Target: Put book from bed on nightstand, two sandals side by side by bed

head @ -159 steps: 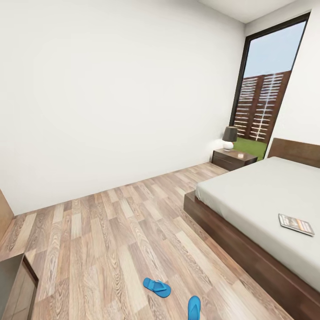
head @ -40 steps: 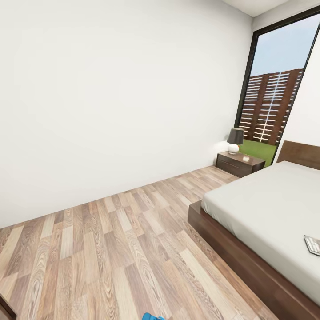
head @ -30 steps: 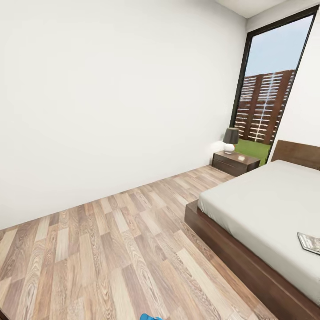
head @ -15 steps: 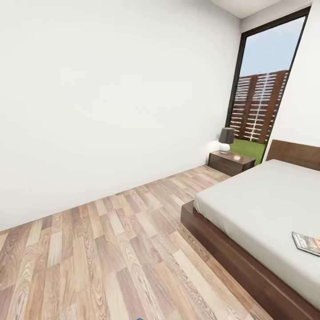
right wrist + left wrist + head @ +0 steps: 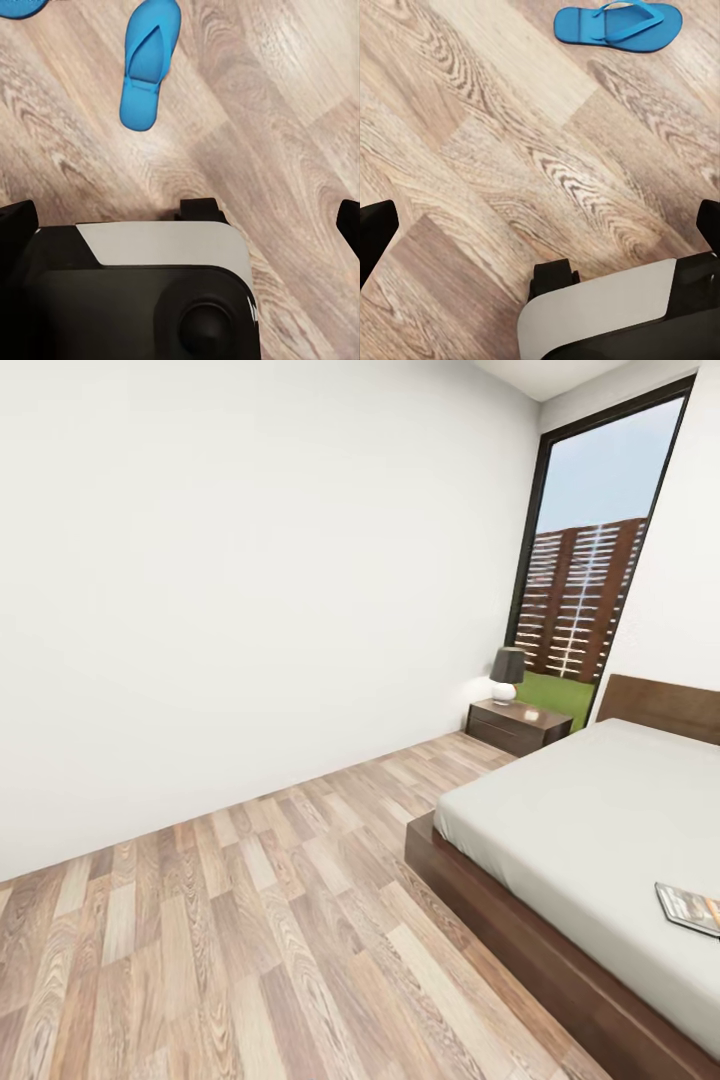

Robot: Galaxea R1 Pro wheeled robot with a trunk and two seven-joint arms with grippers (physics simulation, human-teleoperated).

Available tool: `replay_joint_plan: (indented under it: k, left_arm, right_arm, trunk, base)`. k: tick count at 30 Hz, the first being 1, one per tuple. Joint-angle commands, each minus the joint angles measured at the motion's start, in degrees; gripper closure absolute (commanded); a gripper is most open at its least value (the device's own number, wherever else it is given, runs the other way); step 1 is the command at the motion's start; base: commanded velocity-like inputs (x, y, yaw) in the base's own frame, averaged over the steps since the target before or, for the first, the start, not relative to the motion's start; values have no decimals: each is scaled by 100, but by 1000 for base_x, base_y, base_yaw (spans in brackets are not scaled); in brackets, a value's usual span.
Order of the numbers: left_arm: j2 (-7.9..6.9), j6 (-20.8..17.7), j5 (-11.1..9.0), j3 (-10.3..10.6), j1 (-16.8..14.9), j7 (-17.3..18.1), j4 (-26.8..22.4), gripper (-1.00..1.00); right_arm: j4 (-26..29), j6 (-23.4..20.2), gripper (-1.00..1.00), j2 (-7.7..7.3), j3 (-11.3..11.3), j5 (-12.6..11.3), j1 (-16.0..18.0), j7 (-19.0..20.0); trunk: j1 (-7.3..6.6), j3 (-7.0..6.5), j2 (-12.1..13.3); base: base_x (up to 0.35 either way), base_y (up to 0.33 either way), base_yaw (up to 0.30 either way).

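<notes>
The book [image 5: 689, 908] is shown lying flat on the grey mattress of the bed [image 5: 600, 810], near the bed's floor-side edge and well apart from the headboard; part of it is cut off by the frame edge. It is judged thin, light and somewhat flexible, with a smooth cover that may slide on the fabric. A hold across one free edge, with one finger worked under the cover, is judged the most workable, since little height is offered for a pinch from above.

One sandal [image 5: 619, 24] is seen on the plank floor [image 5: 250, 940] in the left wrist view; a second sandal [image 5: 149, 61] is seen in the right wrist view, with a sliver of blue at that picture's corner. Both are judged light, soft and bendable. The raised thong strap or the sole's edge is suggested as the place to take hold.

The nightstand [image 5: 518, 725] stands beside the bed's headboard end, below the window [image 5: 590, 550], with a lamp [image 5: 506, 675] on it and limited free top beside the lamp.

Only dark tips of the left tool [image 5: 540, 240] and right tool [image 5: 180, 225] are visible, set far apart at the picture edges, so both are read as spread wide and gripping nothing. The sandals' position relative to the bed cannot be told. The book's title is too small to read.
</notes>
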State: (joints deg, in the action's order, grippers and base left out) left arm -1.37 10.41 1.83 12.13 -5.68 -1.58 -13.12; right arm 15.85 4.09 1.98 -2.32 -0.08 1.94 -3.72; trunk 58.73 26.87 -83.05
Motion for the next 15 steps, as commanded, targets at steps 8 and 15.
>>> replay_joint_plan:
  k: [8, 15]
  left_arm:
    - [-3, 21, 19, 26, -2, -18, 2, -100]
    - [-3, 21, 19, 26, -3, -18, 2, -100]
  right_arm:
    - [-10, 20, -100, 4, -23, -1, 4, -6]
    - [-9, 21, -100, 4, -23, -1, 4, -6]
  trunk:
    - [0, 6, -3]
    - [0, 6, -3]
  base:
    - [12, -1, -39]
    - [3, 0, -11]
